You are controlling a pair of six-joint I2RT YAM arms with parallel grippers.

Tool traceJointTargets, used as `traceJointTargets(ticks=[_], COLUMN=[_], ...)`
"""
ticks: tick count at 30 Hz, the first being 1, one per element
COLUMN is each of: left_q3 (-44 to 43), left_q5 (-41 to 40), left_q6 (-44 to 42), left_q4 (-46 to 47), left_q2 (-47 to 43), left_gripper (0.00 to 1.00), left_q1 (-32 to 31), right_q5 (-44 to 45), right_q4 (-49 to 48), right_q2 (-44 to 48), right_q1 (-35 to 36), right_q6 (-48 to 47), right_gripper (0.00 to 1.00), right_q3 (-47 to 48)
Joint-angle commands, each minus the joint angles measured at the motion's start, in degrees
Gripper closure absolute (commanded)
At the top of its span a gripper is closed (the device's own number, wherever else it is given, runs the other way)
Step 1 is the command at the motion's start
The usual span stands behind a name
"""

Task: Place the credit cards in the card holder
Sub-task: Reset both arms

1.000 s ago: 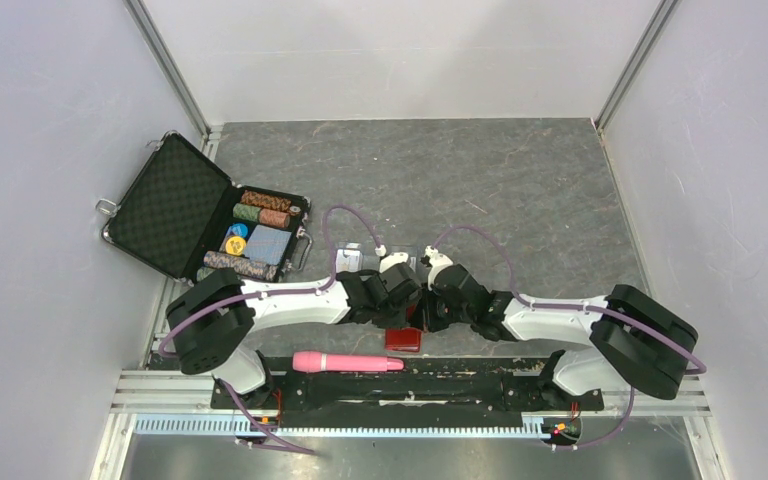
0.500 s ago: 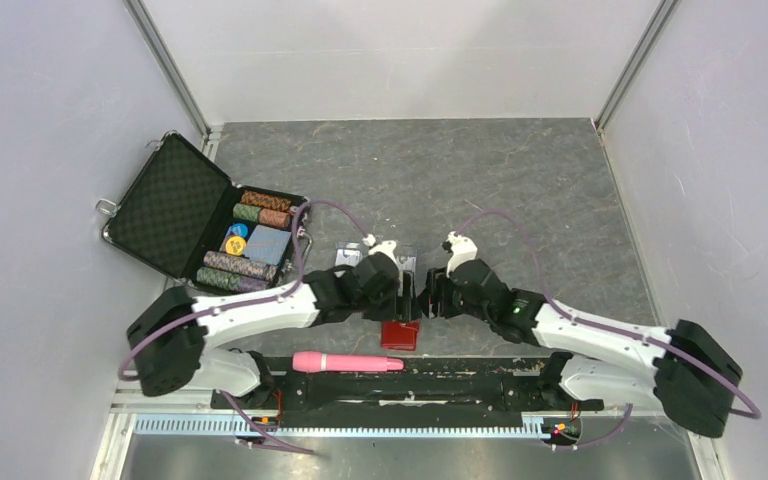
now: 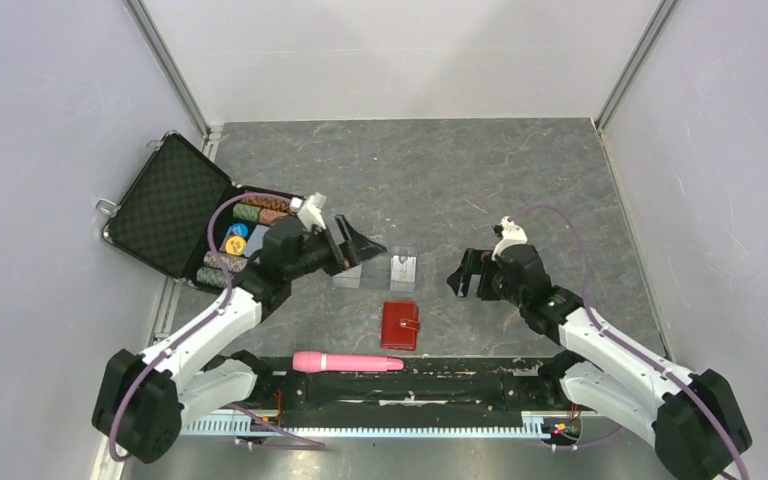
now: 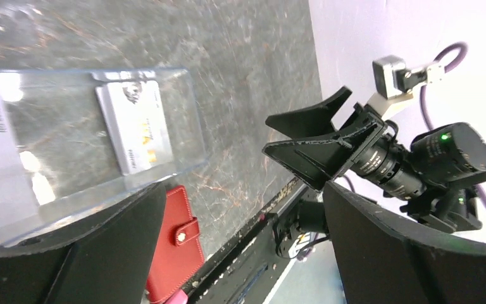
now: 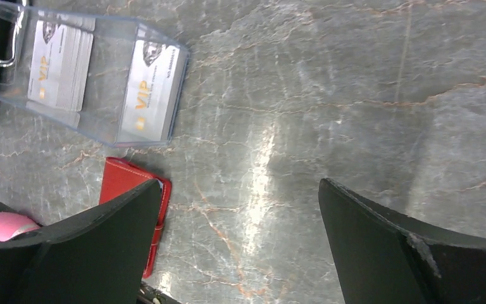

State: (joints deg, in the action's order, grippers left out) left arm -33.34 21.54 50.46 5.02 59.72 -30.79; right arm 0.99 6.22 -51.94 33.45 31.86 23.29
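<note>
Between the two grippers, the thin grey-blue credit cards with gold marks (image 5: pixel 149 95) lie in two stacks inside a clear plastic hinged case (image 5: pixel 104 79); others have already been lifted out. Nearer the arm bases than either gripper, the small red leather-like card holder (image 3: pixel 400 325) lies flat and folded shut. The left gripper (image 3: pixel 360 246) hangs just beside the case, jaws spread and empty. The right gripper (image 3: pixel 466 274) stands on the case's far side, likewise spread and empty. I judge the job done: the holder is shut, and both empty grippers are drawing back.

The red card holder (image 3: pixel 401 326) lies shut, apart from the left hand (image 3: pixel 358 247) and the right hand (image 3: pixel 466 274).
</note>
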Motion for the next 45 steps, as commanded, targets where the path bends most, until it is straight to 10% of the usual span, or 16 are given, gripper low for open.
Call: traceJointTargets(ticks=[1,10,17,31,42,45], left_q3=[3.3,4.3,-0.3,14.0,18.8,18.7], left_q5=[10.4,17.7,-6.0,-42.6,-39.0,-38.8], left_q6=[2.0,-3.6,-25.2,-42.3,-54.6,-52.0], left_q4=[5.3,0.1,-11.1,22.1,55.8,55.1], left_q2=[-2.9,-1.8,-4.3,2.0,22.1,22.2], left_gripper=[0.0,0.0,0.0,0.0,0.0,0.0], left_q1=[10.3,35.0,36.6,22.3,20.5,22.4], right_q5=[-7.4,-9.7,9.4,17.2,13.0,13.2], right_q4=[-0.3,-0.6,-10.9,-65.7,-104.6,-84.3], right_q2=[-0.7,-7.3,-5.7,-8.2,-29.7,-25.1], right_q1=[-7.6,-27.6,-30.3,-30.3,-30.4,-30.3], right_q6=[-4.9,-11.7,-21.8,-33.9,-39.9,-39.1], right_gripper=[0.02,0.02,0.02,0.02,0.02,0.02], right_q3=[0.6,2.1,-3.0,-29.5,-34.7,-28.3])
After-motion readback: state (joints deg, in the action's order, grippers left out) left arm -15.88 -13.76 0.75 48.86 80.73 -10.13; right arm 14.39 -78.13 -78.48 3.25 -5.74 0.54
